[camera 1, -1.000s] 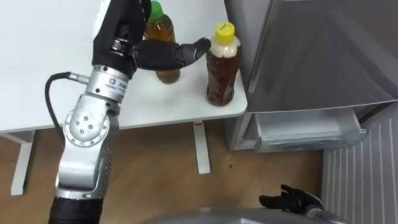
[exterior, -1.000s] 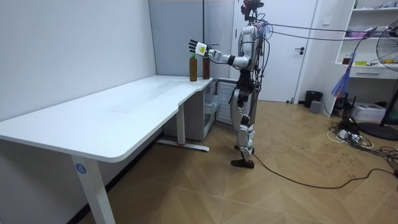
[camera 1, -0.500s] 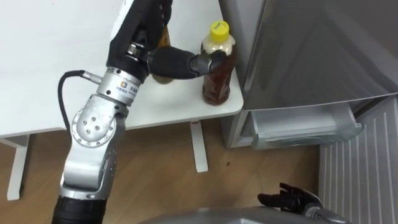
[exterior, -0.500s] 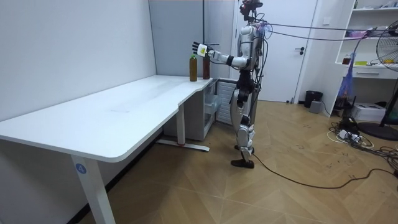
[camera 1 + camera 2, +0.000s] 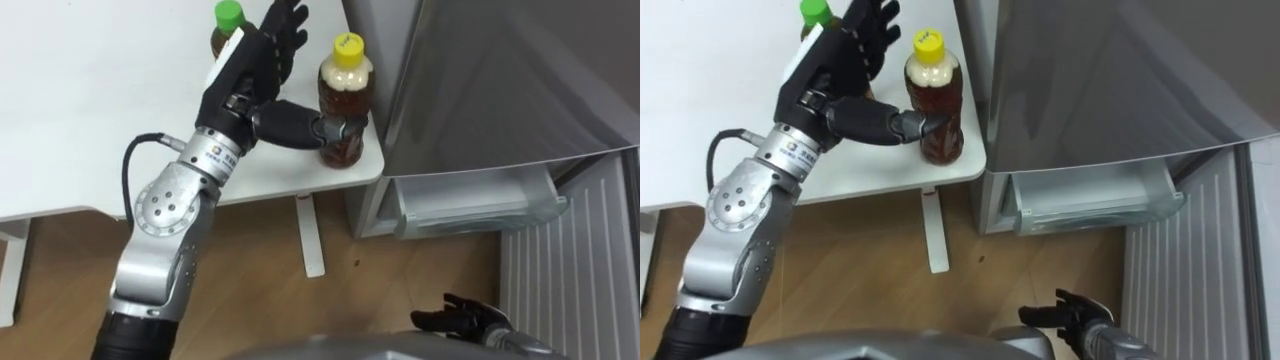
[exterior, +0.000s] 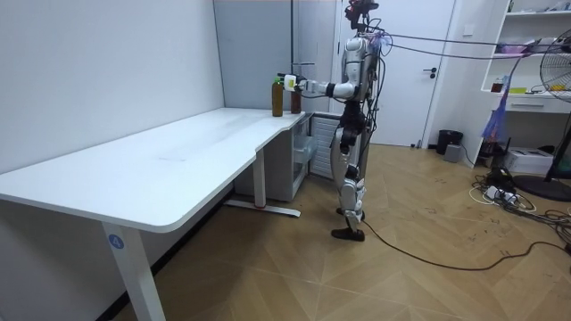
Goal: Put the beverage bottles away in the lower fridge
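left robot hand [image 5: 255, 68]: fingers spread straight, thumb against yellow-capped tea bottle [image 5: 345, 95] at white bench [image 5: 80, 100] corner; green-capped bottle [image 5: 228, 15] behind; right robot hand [image 5: 465, 318] low, fingers loose.

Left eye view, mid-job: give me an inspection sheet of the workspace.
Surface: white table, both bottles at its corner beside the fridge.
Job's things: yellow-capped bottle upright; green-capped bottle upright behind the left hand; neither in the fridge yet.
Clutter: nothing seen.
Hands: left hand open, fingers straight, thumb against the yellow-capped bottle; right hand open, low, idle.
Cables: loose cables on the floor at the room view's right.
Surroundings: fridge's lower part open, pale bin showing; fan at the room view's right.
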Tool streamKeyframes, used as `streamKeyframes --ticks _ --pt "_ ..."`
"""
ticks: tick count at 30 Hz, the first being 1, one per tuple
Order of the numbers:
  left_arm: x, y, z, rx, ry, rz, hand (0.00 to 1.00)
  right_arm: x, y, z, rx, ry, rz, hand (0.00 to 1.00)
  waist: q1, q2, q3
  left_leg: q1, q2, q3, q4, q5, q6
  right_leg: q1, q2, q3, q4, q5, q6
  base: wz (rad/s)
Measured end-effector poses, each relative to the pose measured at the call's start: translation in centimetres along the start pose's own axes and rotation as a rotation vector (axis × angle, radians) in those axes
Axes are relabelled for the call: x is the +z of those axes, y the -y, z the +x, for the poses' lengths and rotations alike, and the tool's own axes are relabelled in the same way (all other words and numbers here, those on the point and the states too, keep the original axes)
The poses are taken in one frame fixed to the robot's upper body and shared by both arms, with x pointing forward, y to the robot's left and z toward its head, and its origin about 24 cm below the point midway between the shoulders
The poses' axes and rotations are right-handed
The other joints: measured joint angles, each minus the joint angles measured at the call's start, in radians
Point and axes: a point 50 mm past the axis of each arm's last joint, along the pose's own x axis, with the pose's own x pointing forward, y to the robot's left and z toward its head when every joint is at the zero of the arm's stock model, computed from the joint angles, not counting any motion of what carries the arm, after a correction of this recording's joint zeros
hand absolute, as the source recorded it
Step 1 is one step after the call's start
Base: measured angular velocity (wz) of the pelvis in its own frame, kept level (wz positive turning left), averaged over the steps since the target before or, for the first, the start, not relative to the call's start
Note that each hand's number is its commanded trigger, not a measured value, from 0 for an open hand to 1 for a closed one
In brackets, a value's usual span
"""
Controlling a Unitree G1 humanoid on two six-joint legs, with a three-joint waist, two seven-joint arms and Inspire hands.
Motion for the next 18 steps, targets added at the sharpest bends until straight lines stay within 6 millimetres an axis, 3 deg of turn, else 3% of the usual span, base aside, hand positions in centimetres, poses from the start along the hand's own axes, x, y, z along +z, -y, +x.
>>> streamKeyframes --ticks 4,8,18 --pt "-0.1 0.0 0.0 0.000 -0.003 -0.010 0.00 0.0 0.1 0.0 -0.002 -0.006 0.001 0.00 0.001 0.003 -0.0015 0.003 0.001 0.002 -0.001 0.000 0.000 0.001 0.002 0.002 0.001 0.001 -0.001 0.00" --pt "-1.6 -0.2 -0.2 0.017 -0.065 -0.049 0.00 -0.1 0.2 -0.1 -0.006 -0.008 0.001 0.00 0.002 0.011 -0.0052 0.015 0.001 0.006 -0.010 0.000 0.000 0.007 0.002 0.008 0.001 0.001 -0.001 -0.03" --pt "-3.4 -0.5 -0.7 0.038 -0.132 -0.110 0.00 -0.2 0.2 -0.1 -0.014 -0.003 -0.009 0.00 0.026 0.009 -0.0032 0.016 0.001 0.013 -0.011 0.000 0.000 0.004 0.002 0.017 0.001 0.001 -0.001 -0.01"
